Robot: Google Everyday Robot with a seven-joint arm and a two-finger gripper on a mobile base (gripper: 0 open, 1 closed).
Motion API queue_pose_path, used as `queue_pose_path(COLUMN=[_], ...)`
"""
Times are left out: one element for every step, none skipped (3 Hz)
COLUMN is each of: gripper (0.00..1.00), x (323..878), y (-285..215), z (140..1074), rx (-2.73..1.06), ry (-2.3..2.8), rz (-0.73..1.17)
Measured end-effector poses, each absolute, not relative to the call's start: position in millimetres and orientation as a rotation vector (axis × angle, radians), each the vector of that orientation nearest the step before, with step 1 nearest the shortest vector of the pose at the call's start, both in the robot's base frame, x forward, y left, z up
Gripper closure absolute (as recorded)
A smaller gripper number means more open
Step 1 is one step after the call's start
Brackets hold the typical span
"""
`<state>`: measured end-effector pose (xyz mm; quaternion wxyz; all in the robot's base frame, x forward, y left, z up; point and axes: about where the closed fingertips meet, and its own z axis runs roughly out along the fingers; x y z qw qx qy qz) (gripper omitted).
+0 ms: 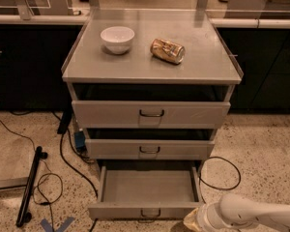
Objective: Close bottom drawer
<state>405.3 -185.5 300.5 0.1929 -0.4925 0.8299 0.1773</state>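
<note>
Beside bottom drawer (out), end effector

I have the bottom drawer pulled well out of the cabinet, sitting lowest in the stack. It is grey metal, level and square to the frame. Its shallow tray is open to view and plain grey inside. The short front panel faces me, with a small dark handle at its centre. My pincer sits low at the drawer's front right corner, just beside the end of the front panel. I cannot tell whether it touches.
</note>
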Motion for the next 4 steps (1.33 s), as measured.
queue_pose_path(gripper=[1.0, 1.0, 1.0, 1.0], x=[405, 407, 417, 426], y=[-185, -181, -182, -186], z=[300, 282, 247, 212], rx=[-1.382, -1.388, -1.368, -1.303], ry=[2.329, 2.346, 2.364, 2.367], rz=[0.498, 0.486, 0.447, 0.436])
